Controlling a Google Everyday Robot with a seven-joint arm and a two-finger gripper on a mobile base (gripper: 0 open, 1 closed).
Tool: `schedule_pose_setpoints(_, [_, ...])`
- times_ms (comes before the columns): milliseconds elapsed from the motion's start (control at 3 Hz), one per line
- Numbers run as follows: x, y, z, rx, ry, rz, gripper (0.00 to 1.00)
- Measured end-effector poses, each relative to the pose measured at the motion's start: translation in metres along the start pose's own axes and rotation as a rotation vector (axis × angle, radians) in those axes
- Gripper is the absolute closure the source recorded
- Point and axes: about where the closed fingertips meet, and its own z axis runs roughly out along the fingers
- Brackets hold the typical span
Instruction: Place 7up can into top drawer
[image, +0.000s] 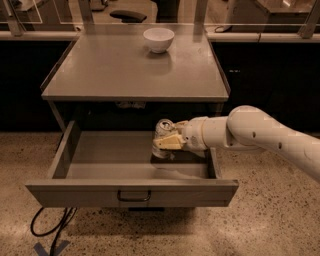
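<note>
While tool (164, 142) clamps 7up can (163, 128) between its fingers, can sits low inside open top drawer (130, 187).

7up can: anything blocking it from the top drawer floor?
Nothing visible. The gripper holds the 7up can inside the open top drawer, at its right rear; the floor around it looks bare.

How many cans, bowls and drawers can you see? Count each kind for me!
Cans: 1, the 7up can, held in the gripper down in the open top drawer.
Bowls: 1, the white bowl on the tabletop.
Drawers: 1, the top drawer.
Total: 3.
</note>
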Motion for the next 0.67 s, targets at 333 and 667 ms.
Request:
schedule_pose_setpoints(333, [-0.01,-0.017,0.001,0.068,-0.032,0.006,1.0])
schedule_pose_setpoints(667, [0.005,-0.004,0.017,-0.027,-0.018,0.038,1.0])
